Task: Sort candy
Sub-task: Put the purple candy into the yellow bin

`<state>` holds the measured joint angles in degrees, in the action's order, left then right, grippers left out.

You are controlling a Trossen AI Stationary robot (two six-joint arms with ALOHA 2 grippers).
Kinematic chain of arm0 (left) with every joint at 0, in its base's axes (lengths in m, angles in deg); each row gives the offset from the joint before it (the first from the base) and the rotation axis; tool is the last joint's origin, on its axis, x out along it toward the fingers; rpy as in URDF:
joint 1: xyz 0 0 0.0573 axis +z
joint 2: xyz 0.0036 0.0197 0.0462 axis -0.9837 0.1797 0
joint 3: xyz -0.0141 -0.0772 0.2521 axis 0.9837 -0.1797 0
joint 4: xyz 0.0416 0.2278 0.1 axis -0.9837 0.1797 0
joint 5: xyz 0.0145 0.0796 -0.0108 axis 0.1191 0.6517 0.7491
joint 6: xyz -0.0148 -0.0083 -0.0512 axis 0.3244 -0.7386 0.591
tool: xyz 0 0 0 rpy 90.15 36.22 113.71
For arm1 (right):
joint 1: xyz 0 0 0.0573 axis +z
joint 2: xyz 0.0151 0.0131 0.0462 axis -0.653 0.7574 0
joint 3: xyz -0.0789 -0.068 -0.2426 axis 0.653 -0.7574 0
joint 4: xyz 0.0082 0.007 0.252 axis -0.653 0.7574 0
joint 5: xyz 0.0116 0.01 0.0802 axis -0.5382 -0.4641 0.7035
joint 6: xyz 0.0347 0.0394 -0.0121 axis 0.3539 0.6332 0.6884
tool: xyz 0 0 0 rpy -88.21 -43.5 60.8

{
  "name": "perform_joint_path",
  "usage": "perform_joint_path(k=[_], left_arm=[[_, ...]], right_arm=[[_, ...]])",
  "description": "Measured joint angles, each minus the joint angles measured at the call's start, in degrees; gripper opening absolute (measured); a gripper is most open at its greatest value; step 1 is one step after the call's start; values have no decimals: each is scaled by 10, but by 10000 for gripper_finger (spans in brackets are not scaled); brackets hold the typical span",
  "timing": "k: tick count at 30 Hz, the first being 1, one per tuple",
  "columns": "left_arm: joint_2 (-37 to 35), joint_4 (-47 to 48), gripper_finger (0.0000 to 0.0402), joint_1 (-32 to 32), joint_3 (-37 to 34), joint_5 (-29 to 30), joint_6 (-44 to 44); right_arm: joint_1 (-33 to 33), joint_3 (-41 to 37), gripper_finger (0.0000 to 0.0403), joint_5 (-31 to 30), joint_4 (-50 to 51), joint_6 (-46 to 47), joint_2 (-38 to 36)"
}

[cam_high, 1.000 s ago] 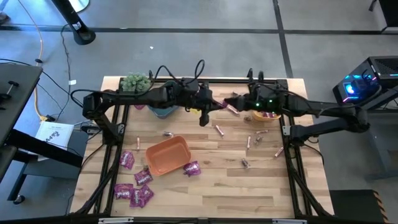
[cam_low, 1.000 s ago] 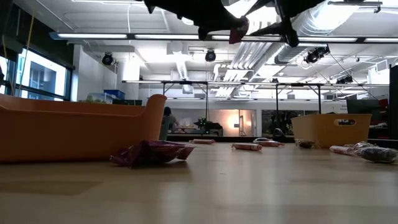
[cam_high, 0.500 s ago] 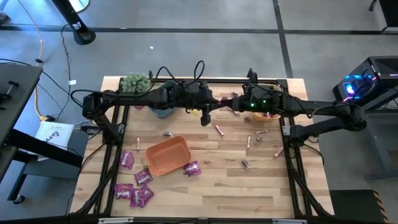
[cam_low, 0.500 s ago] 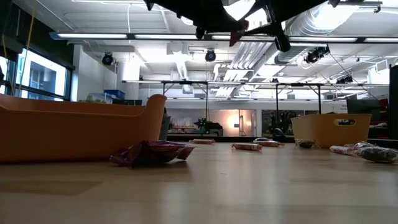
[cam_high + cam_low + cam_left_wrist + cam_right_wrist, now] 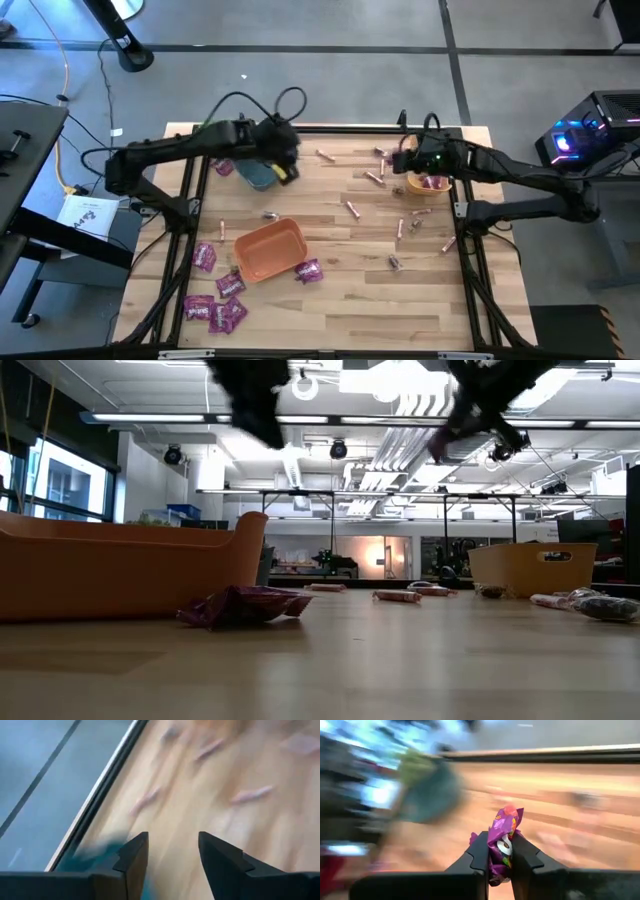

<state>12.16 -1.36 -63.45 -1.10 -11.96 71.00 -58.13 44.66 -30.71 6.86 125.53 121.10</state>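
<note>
Right gripper [image 5: 499,851] clamps magenta-purple packet [image 5: 504,827]; left gripper [image 5: 172,851] parted, empty, above teal bin [image 5: 257,177].

1. A light wooden table [image 5: 330,300] carries everything.
2. An orange bin [image 5: 270,249] sits left of centre; a teal bin [image 5: 258,177] and yellow bin [image 5: 432,185] stand near the far edge.
3. Purple packets [image 5: 215,312] cluster at the near left.
4. Pink stick candies [image 5: 352,209] lie scattered mid-table.
5. A green plant ball [image 5: 212,129] occupies the far left corner.

Overhead, table-level, two wrist views.
</note>
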Motion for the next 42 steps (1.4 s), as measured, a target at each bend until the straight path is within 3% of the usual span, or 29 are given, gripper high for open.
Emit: perform_joint_path(k=[5, 11, 17, 23, 28, 37, 42], left_arm=[[-30, 150, 173, 46, -41, 40, 154], [-43, 180, 173, 101, -162, 72, 238], [-42, 166, 173, 140, -264, 41, 277], [-43, 152, 172, 163, -315, 60, 305], [-43, 77, 172, 197, -357, 76, 282], [-41, -18, 172, 248, -373, 63, 246], [-41, -149, 172, 233, -373, -47, 237]], right_arm=[[-18, 0, 49, -106, 177, 6, 9], [-66, 0, 43, -208, 221, 11, 22], [-116, 0, 62, -185, 214, 1, 45], [-126, 0, 148, -149, 132, -51, 54], [-127, 0, 204, -145, 85, -59, 54], [-126, 0, 216, -109, 63, -90, 54], [-126, 0, 216, -108, 63, -90, 54]])
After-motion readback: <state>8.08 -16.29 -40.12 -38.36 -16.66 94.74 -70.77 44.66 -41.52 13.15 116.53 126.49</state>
